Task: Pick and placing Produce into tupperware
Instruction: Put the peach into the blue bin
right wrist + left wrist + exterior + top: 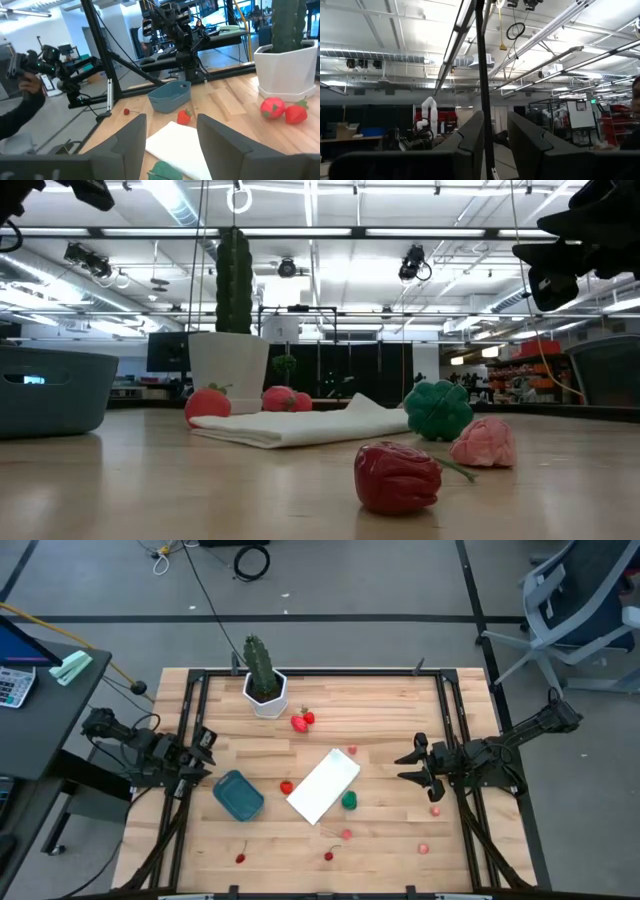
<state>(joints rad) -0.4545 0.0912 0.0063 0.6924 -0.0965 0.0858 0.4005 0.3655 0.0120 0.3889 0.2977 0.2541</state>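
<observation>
Plainly, we saw the teal tupperware (238,795) sitting empty near the tabletop's left edge, with the produce loose on the wood: two strawberries (302,720) beside the white cactus pot (266,696), a green piece (349,801) just off the white panel (323,786), and small cherries (328,856) toward the near edge. We found the left gripper (208,752) at the left edge and the right gripper (409,768) near the right edge, both parted and empty.
</observation>
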